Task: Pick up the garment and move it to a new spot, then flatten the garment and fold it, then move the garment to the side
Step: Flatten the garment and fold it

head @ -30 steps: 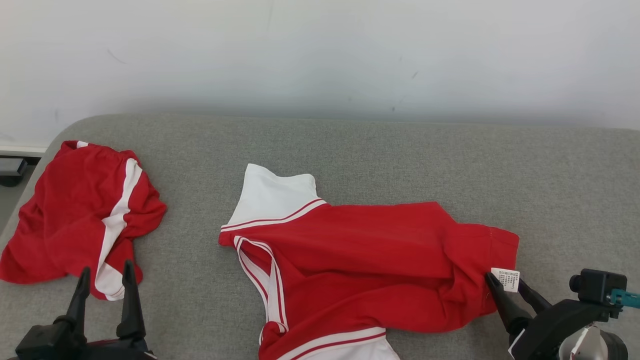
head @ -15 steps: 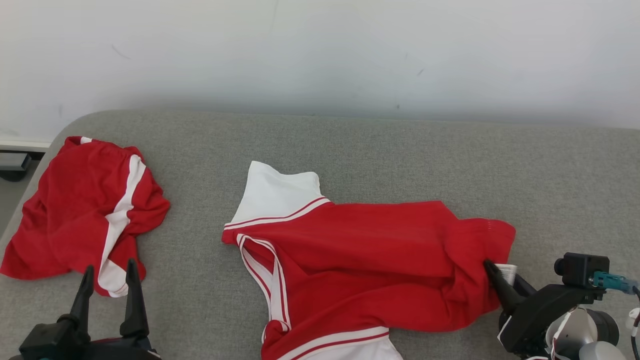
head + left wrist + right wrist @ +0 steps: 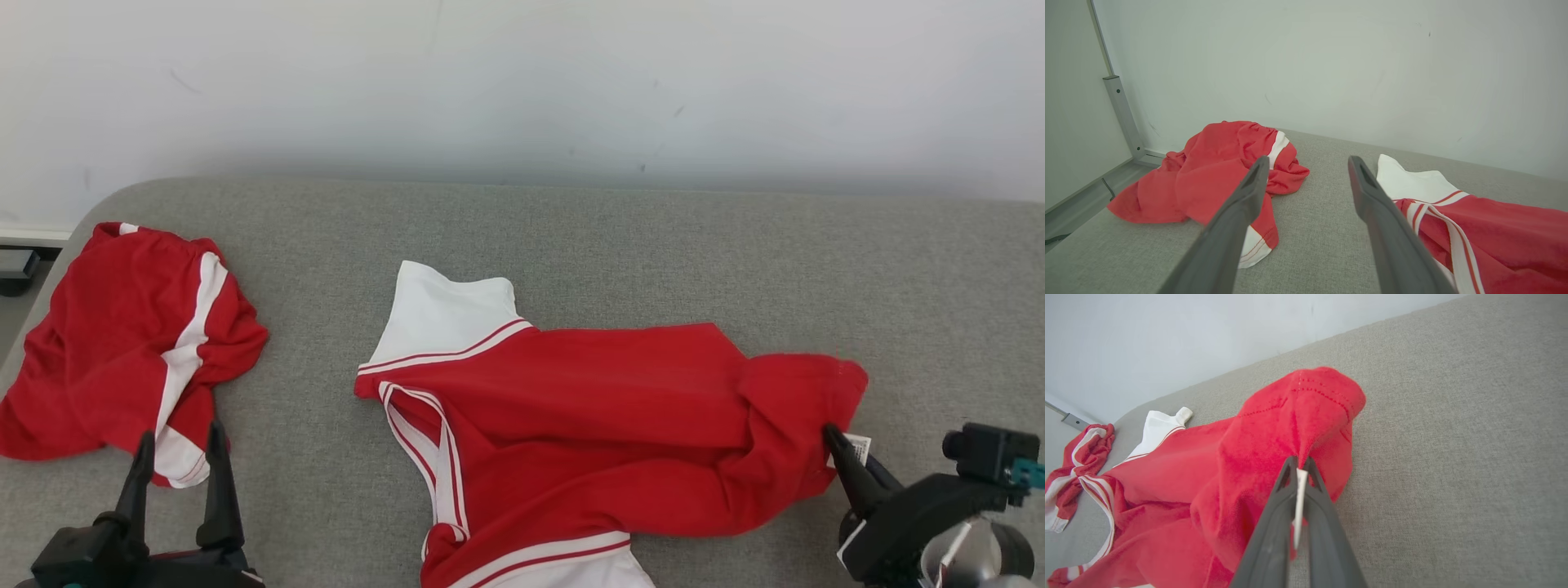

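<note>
Red soft-knit garment (image 3: 604, 425), white-trimmed, is spread crumpled across grey woven tabletop (image 3: 653, 237); its stitched hem corner, with white label (image 3: 857, 447), is pinched in clenched right hand (image 3: 1298, 463). Left hand (image 3: 180, 433) is held released.

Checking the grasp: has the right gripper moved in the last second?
Yes. The right gripper, shut on the red jersey, has shifted right, farther from the red shorts, dragging it along.

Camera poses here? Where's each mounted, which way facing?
Head: on the head, looking forward-down at the grey cushion; left gripper lower left, right gripper lower right.
Left wrist: along its open fingers toward the red shorts and wall.
Right wrist: along its shut fingers, clamped on the red shirt hem and tag.
Shared: all three show both garments.
</note>
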